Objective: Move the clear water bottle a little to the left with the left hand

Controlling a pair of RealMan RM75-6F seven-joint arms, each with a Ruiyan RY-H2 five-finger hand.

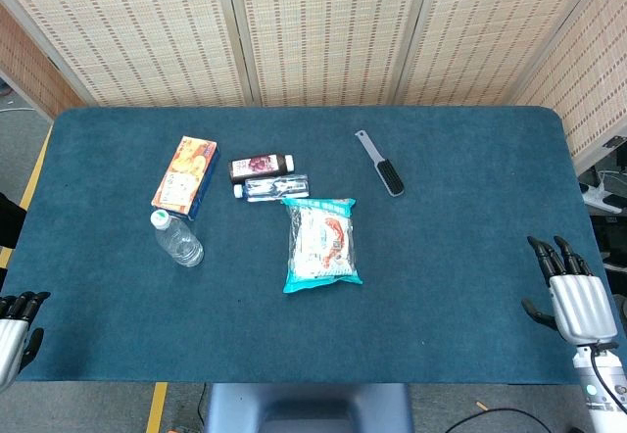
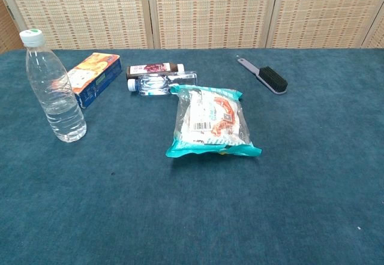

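Note:
The clear water bottle [image 1: 176,240] [image 2: 54,87] stands upright with a white cap on the blue table, left of centre. My left hand [image 1: 15,330] hangs at the table's near-left corner, well away from the bottle, empty, with its fingers apart. At the near-right edge my right hand [image 1: 573,294] is also empty, its fingers spread. Neither hand shows in the chest view.
An orange box [image 1: 184,175] [image 2: 93,78] lies just behind the bottle. A dark small bottle [image 1: 261,166] and a small clear bottle [image 1: 271,187] lie on their sides near the centre. A teal snack bag [image 1: 321,243] [image 2: 210,123] and a brush [image 1: 381,164] lie further right.

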